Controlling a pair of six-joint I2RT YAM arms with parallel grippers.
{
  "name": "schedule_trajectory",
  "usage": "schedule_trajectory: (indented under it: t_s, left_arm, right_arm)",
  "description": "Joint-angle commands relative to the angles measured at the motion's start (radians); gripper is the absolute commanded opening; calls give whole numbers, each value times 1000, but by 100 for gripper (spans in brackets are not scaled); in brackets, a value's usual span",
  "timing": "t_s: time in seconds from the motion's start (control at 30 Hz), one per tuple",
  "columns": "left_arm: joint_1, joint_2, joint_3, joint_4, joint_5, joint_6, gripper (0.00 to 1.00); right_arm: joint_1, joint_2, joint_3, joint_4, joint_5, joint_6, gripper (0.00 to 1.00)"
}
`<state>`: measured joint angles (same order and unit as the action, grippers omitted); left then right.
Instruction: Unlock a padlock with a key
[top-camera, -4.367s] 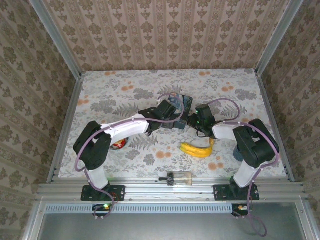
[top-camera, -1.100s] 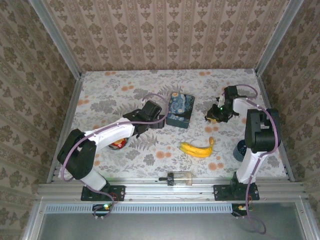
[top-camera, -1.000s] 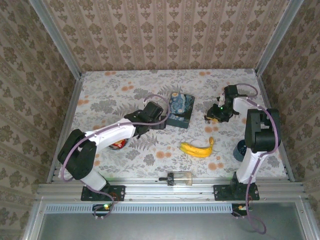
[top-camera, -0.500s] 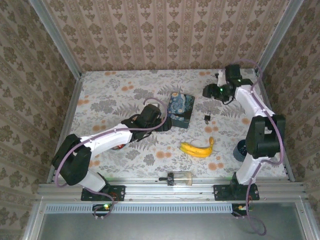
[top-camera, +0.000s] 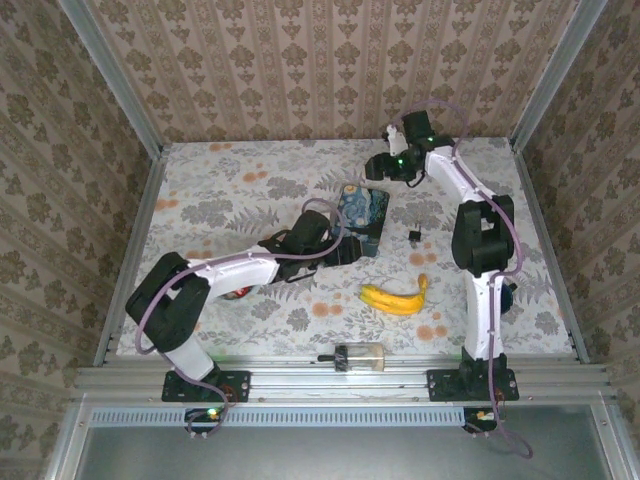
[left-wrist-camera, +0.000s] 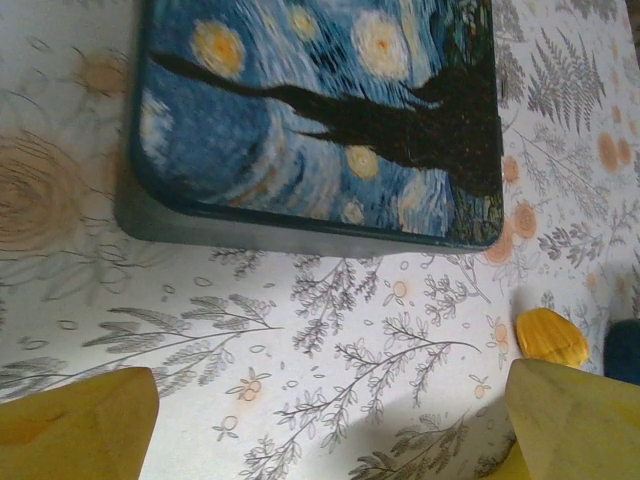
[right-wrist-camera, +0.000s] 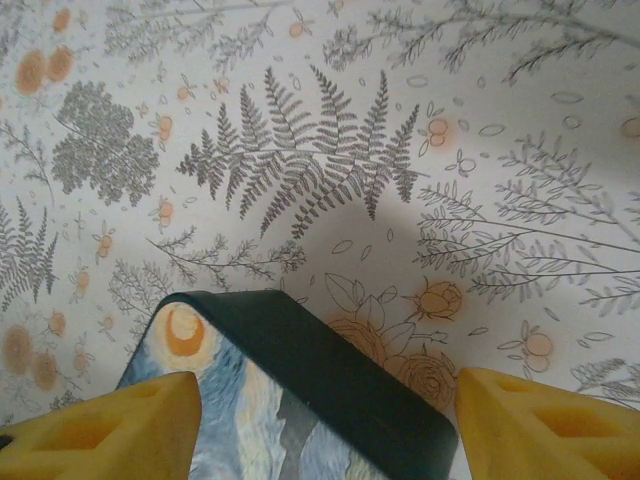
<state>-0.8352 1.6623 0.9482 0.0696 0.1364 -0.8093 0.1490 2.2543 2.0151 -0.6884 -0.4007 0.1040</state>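
Note:
The padlock (top-camera: 414, 235), tiny and dark, lies alone on the floral table right of the blue painted tin box (top-camera: 362, 215). I cannot make out the key. My left gripper (top-camera: 345, 248) sits low at the box's near side. In the left wrist view it (left-wrist-camera: 330, 420) is open over bare table, with the tin box (left-wrist-camera: 320, 110) just ahead. My right gripper (top-camera: 378, 168) hovers over the box's far corner. In the right wrist view it (right-wrist-camera: 325, 425) is open, and the tin box (right-wrist-camera: 330, 390) lies below and between its yellow fingertips (right-wrist-camera: 100, 430).
A banana (top-camera: 395, 298) lies toward the front, right of centre; its tip (left-wrist-camera: 550, 335) shows in the left wrist view. A clear cylinder with a black cap (top-camera: 358, 355) rests at the front edge. A red object (top-camera: 238, 290) peeks from under the left arm. Patterned walls close three sides.
My right gripper opened, left the padlock on the table, and swung back and left to the box's far corner. The left gripper slid right along the box's near side.

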Motion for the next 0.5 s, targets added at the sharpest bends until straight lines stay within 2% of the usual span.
schedule_trajectory:
  t_s: [0.0, 0.23, 0.47]
  left_arm:
    - [-5, 33, 44, 62, 52, -27, 90]
    - [25, 116, 103, 118, 66, -38, 87]
    - [85, 145, 114, 189, 94, -76, 77]
  right_arm:
    - [11, 33, 42, -57, -49, -2, 68]
    - [36, 42, 2, -56, -51, 12, 65]
    - [43, -41, -141, -10, -39, 44, 60]
